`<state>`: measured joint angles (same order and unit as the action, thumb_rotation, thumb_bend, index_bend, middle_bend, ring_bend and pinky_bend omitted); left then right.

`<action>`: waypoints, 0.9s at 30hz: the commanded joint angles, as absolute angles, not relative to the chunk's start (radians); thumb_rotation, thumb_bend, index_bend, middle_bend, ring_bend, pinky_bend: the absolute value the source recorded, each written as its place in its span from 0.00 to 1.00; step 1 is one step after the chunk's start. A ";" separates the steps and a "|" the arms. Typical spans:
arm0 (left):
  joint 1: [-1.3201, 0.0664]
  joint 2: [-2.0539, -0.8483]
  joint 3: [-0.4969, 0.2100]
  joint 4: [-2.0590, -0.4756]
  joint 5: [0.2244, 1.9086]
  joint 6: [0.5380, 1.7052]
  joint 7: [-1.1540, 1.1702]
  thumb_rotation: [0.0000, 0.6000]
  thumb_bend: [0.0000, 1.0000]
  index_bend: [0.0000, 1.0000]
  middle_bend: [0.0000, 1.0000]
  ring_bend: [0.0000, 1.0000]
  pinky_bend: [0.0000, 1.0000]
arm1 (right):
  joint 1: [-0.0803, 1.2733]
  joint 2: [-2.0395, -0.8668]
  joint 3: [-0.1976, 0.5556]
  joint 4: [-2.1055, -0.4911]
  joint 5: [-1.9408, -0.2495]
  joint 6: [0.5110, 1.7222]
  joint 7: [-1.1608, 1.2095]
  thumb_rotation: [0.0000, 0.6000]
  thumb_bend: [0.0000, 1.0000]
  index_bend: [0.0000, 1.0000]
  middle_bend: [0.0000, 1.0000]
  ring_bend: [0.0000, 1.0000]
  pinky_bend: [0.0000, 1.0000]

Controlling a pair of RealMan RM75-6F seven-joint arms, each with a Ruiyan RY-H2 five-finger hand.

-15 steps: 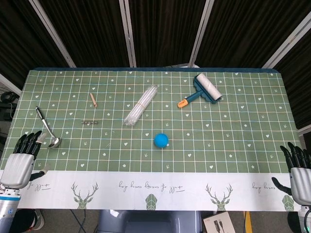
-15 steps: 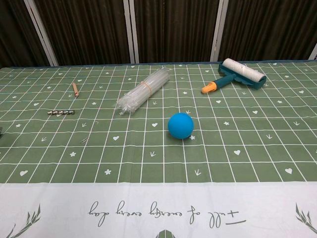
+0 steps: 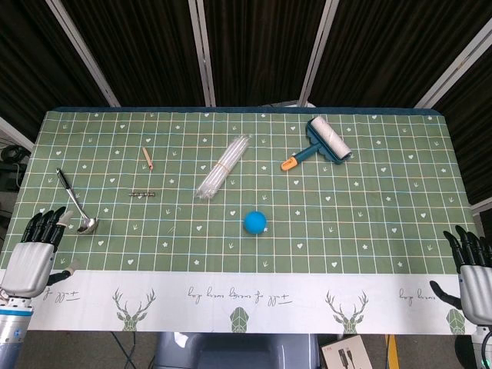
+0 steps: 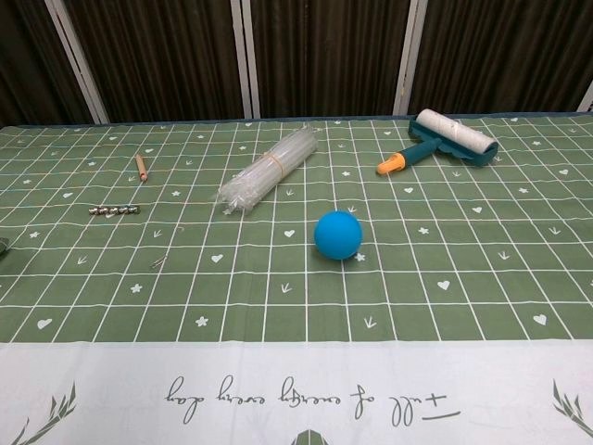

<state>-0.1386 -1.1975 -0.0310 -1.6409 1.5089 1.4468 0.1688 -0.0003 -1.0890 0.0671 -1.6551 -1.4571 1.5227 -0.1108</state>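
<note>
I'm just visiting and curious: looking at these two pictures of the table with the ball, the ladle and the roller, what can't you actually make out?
- Right hand: head view, cut off by the right and bottom edges; chest view misses it.
- Left hand: whether it touches the ladle is unclear; chest view shows neither clearly.
- Small metal piece: too small to identify.
- Bundle of clear tubes: count unreadable.
- Lint roller: far side hidden by its own drum.

The left hand (image 3: 32,257) lies empty, fingers apart, just beside the ladle (image 3: 75,204), while the right hand (image 3: 473,275) hovers above the table's (image 3: 369,231) near right edge.
</note>
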 commanded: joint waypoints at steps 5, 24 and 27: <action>-0.184 -1.191 -0.089 -1.634 1.440 1.395 0.173 1.00 0.19 0.00 0.00 0.00 0.00 | 0.000 -1.088 0.065 -1.658 -1.464 1.524 -0.104 1.00 0.10 0.07 0.00 0.00 0.04; -0.473 -1.312 -0.287 -1.411 1.017 1.066 0.352 1.00 0.30 0.43 0.00 0.00 0.00 | 0.004 -1.078 0.063 -1.672 -1.448 1.501 -0.069 1.00 0.10 0.07 0.00 0.00 0.04; -0.501 -1.346 -0.284 -1.359 0.984 1.036 0.375 1.00 0.30 0.45 0.00 0.00 0.00 | 0.004 -1.076 0.064 -1.673 -1.445 1.498 -0.067 1.00 0.10 0.07 0.00 0.00 0.04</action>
